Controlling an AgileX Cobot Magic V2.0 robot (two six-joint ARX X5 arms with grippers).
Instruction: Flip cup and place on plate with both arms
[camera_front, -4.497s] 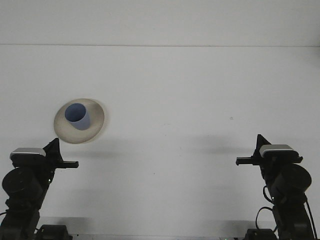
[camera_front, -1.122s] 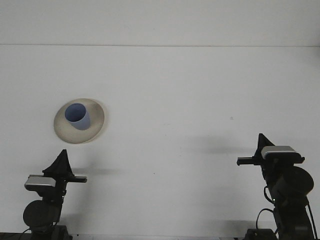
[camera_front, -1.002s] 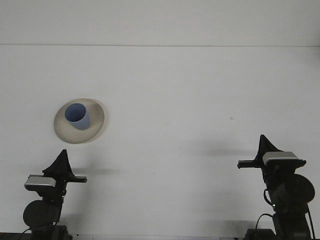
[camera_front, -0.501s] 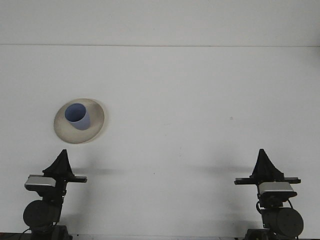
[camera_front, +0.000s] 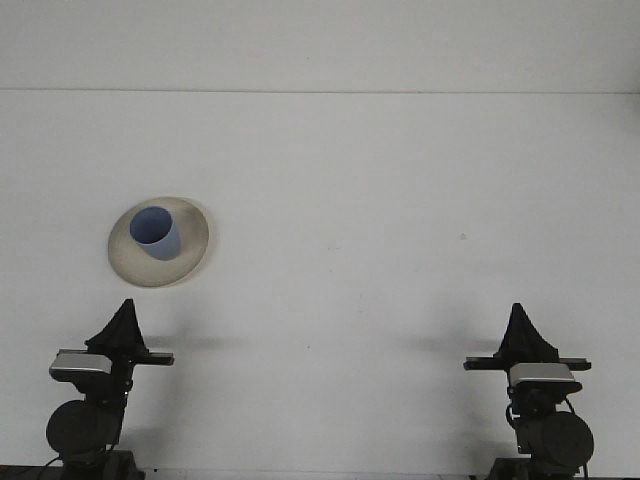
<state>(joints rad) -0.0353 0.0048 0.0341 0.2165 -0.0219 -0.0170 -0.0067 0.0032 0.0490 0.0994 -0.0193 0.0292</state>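
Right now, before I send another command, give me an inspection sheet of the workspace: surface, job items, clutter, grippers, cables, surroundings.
Surface: plain white table, bare apart from one faint speck right of centre.
Job's things: blue plastic cup stands open end up on the round beige plate, left of centre.
Clutter: nothing seen.
Grippers: left gripper and right gripper sit at the near edge, pointing away over the table, both apart from the cup and plate and holding nothing; both are shut.
Cables: nothing seen clearly; the arm bases are dark.
Surroundings: pale wall behind the table; nothing else seen.
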